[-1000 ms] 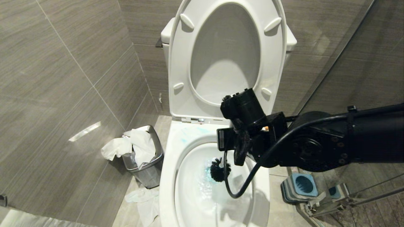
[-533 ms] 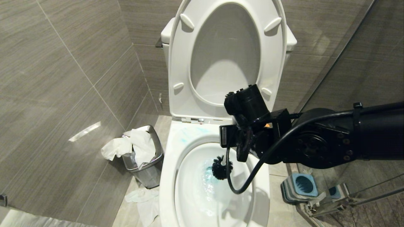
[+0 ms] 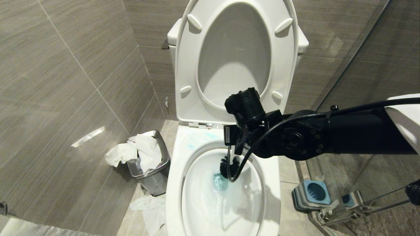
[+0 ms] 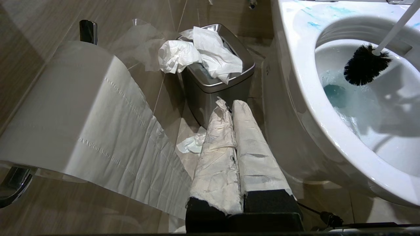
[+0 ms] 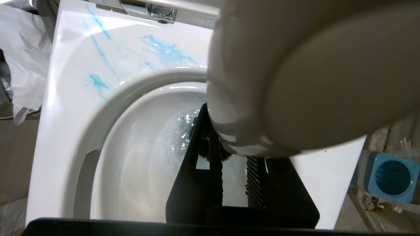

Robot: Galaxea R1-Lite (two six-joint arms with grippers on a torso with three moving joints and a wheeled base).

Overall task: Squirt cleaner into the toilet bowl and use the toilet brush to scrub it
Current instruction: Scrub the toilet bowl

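The toilet bowl (image 3: 178,157) stands open, seat and lid raised. My right gripper (image 3: 237,146) hangs over the bowl's back right part, shut on the toilet brush's white handle (image 4: 395,28). The black bristle head (image 3: 228,167) sits inside the basin just above the blue-tinted water (image 3: 219,182). Pale blue cleaner streaks (image 5: 164,52) mark the back rim. In the right wrist view the handle's knob end (image 5: 311,75) fills the frame above the black fingers (image 5: 193,170). My left gripper (image 4: 231,105), wrapped in white tape, is shut with nothing in it, low beside the toilet.
A steel bin (image 3: 154,177) stuffed with white paper stands left of the toilet, with paper scraps (image 3: 147,206) on the floor. The brush's grey-and-blue holder (image 3: 311,193) sits on the floor at the right by a glass partition. A toilet-paper roll (image 4: 65,108) hangs near my left gripper.
My right arm has stretched further over the bowl and shifted slightly left. The brush head has moved toward the back of the basin. The left arm has not moved.
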